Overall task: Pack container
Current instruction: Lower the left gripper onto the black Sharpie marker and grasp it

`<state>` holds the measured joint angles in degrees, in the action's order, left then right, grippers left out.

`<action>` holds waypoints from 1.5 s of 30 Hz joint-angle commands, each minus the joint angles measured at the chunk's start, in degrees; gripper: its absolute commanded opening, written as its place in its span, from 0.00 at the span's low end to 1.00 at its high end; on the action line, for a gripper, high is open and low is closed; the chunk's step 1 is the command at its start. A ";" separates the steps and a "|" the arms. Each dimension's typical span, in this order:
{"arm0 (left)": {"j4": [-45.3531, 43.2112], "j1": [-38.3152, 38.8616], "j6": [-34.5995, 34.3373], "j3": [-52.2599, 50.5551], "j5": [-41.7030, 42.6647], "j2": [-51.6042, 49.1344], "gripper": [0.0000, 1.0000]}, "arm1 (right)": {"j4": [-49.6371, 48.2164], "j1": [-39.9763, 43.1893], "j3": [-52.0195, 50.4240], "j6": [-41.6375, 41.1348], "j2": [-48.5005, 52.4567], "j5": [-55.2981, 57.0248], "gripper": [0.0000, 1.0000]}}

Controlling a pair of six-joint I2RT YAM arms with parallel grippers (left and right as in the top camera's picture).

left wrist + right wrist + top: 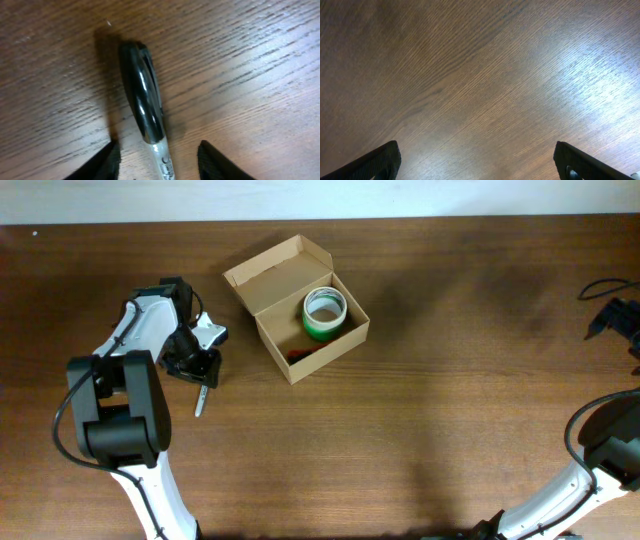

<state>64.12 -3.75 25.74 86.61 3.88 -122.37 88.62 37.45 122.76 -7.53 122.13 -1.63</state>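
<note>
**Left gripper** (157,161): released, with its jaws spread low over the table (420,440). One of the fingertips (106,162) stands on each side of the marker, and neither visibly touches it.

**Marker** (144,102): black cap and pale barrel, lying flat between the jaws with the cap end pointing away from the wrist. It is not yet gripped.

**Box** (327,348): the container, near the left gripper on the side toward the table's middle and apart from the marker. It is open, with the flap lid tilted back.

**Tape roll** (323,312): green, lying flat inside the box at the end farther from the left gripper.

**Red item** (299,355): in the box corner nearer the left gripper. It is too small to name.

**Right gripper** (480,165): released, jaws wide with nothing between them, over bare wood. It sits well apart from the box, on the side opposite the left gripper.

**Hazards, as judged:**
- The round barrel may roll or slip out if the jaws close off-centre or on the glossy cap.
- A descent that goes too low would scrape the fingertips on the wood.
- A pinch near one end would let the marker swing on the lift and catch the box wall.
- The roll takes up much of the box floor, so a marker dropped across it could ride high and stop the lid closing.
</note>
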 commanded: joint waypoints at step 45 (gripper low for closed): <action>-10.12 4.24 -11.02 -10.88 -0.17 -3.32 0.40 | 0.00 -0.04 -0.24 -0.26 0.11 -0.55 0.99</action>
<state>53.76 -0.75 17.65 80.73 -1.78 -119.28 88.60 37.45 122.76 -7.57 122.13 -1.63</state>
